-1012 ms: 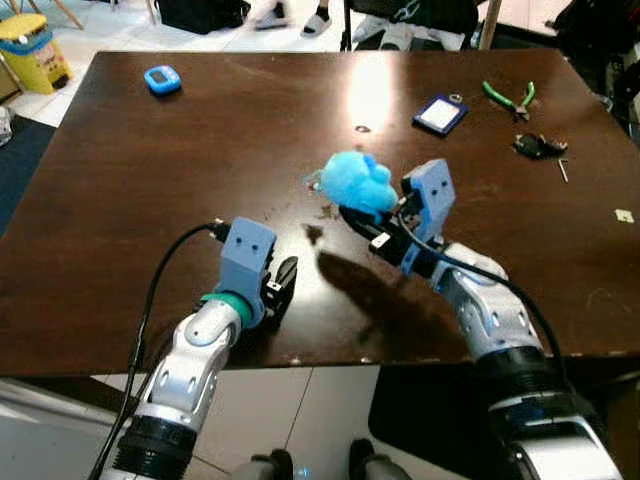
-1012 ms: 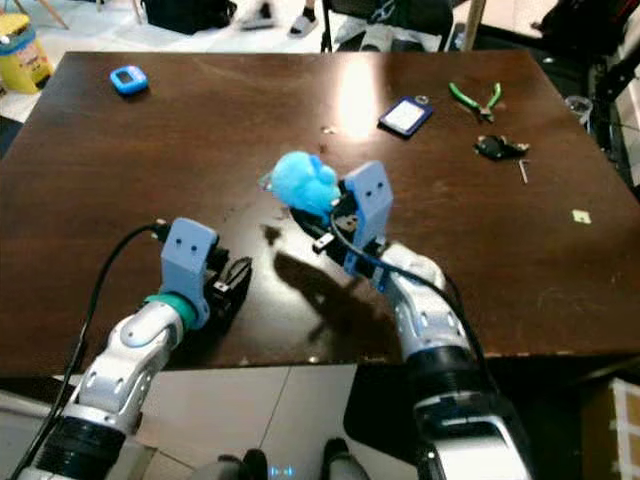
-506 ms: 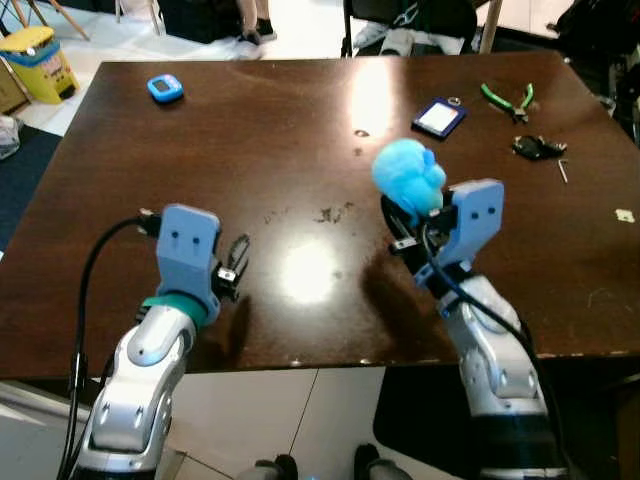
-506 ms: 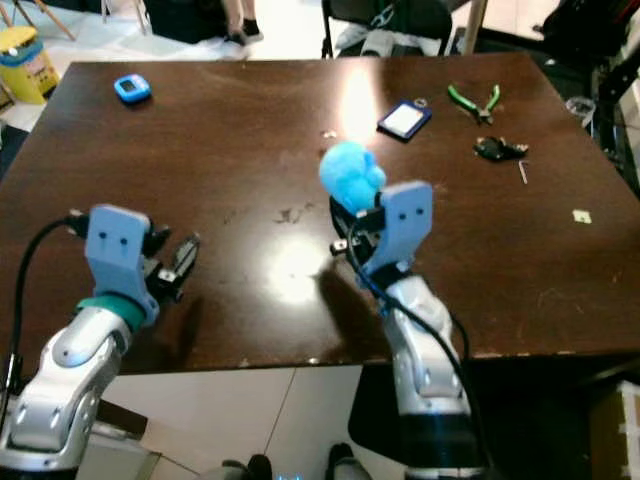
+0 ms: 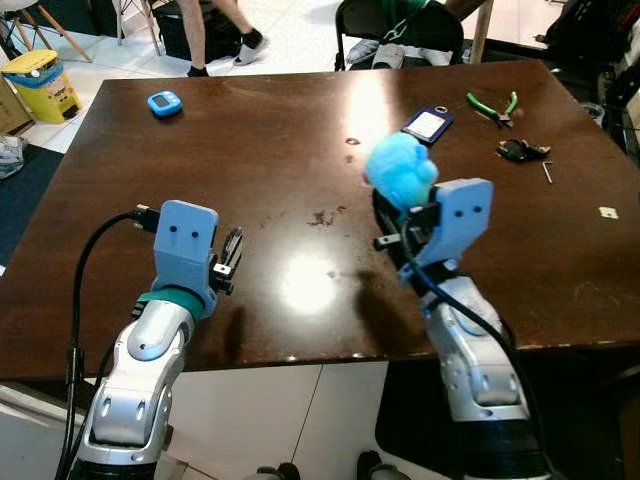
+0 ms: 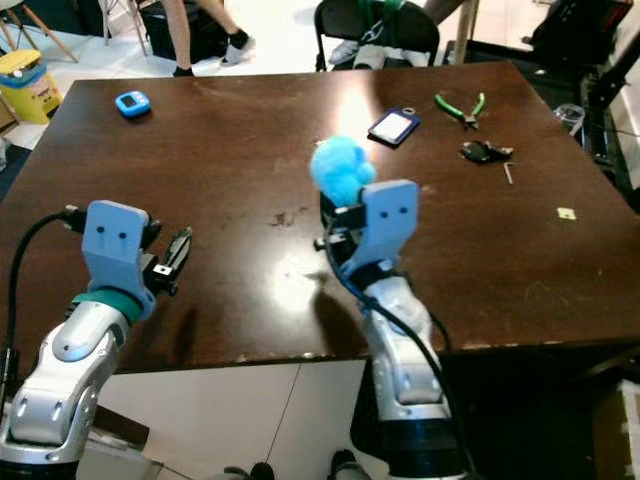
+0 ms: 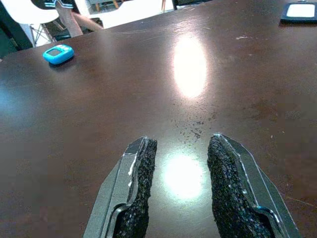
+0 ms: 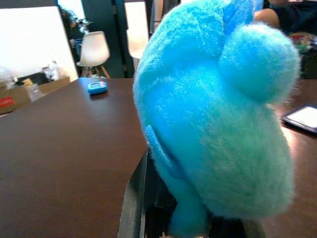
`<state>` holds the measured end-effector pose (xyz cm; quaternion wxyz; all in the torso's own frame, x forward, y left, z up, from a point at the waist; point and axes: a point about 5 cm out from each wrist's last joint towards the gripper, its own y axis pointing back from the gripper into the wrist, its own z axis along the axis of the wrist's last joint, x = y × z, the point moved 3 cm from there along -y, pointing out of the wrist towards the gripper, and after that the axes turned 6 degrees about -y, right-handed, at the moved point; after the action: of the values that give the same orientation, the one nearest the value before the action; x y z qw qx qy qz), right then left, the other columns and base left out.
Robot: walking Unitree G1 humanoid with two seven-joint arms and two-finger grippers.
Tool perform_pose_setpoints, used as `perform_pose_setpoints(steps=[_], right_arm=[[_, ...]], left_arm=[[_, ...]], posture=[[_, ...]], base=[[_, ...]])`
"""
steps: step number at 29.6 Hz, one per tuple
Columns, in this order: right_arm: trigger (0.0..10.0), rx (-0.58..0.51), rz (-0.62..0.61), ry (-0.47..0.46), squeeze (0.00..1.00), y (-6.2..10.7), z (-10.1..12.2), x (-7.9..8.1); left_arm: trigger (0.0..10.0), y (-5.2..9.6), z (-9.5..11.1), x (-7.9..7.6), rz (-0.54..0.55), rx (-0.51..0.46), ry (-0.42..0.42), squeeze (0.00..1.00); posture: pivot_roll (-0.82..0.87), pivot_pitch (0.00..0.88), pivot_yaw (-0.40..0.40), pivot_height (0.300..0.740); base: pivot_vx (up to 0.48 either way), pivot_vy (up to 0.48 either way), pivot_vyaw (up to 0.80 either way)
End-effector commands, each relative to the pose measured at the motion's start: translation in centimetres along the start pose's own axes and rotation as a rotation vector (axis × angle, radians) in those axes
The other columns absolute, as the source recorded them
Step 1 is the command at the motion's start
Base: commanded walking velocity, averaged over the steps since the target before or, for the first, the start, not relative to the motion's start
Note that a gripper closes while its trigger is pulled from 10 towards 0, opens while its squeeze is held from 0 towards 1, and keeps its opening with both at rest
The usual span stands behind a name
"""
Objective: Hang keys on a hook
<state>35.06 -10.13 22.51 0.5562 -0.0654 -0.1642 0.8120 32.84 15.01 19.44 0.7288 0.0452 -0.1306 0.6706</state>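
Dark brown table, glossy, with a bright glare patch near its front edge; pale tiled floor around it, a person's legs and a black chair beyond the far edge.

Right gripper: raised above the table near the front edge, fingers clamped on a fluffy blue plush keychain.

Left gripper: over the front left part of the table, fingers parted narrowly, holding nothing.

Dark blue card holder: far right area.

Green pliers: far right corner.

Black keys: near the right edge.

Blue timer: far left corner.
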Motion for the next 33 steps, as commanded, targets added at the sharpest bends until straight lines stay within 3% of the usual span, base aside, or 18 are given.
perform_pose_setpoints(steps=[1, 13, 33], right_arm=[[10.0, 0.000, 0.008, -0.001, 0.00, -0.1, 0.1, 0.5], [10.0, 0.019, 0.038, -0.004, 0.00, 0.0, -0.4, 1.5], [10.0, 0.038, 0.064, 0.025, 0.00, 0.0, -0.9, 1.9]], left_arm=[[10.0, 0.2, -0.1, 0.2, 0.011, 0.013, -0.014, 0.00], [10.0, 0.3, -0.3, 0.2, 0.018, 0.024, -0.012, 0.00], [10.0, 0.4, -0.4, 0.1, 0.023, 0.031, -0.010, 0.00]], posture=[[-0.07, 0.089, 0.107, 0.740], [-0.06, 0.092, 0.103, 0.740], [-0.06, 0.082, 0.094, 0.740]], base=[[0.000, 0.000, 0.00], [-0.304, 0.000, 0.00], [-0.415, 0.000, 0.00]])
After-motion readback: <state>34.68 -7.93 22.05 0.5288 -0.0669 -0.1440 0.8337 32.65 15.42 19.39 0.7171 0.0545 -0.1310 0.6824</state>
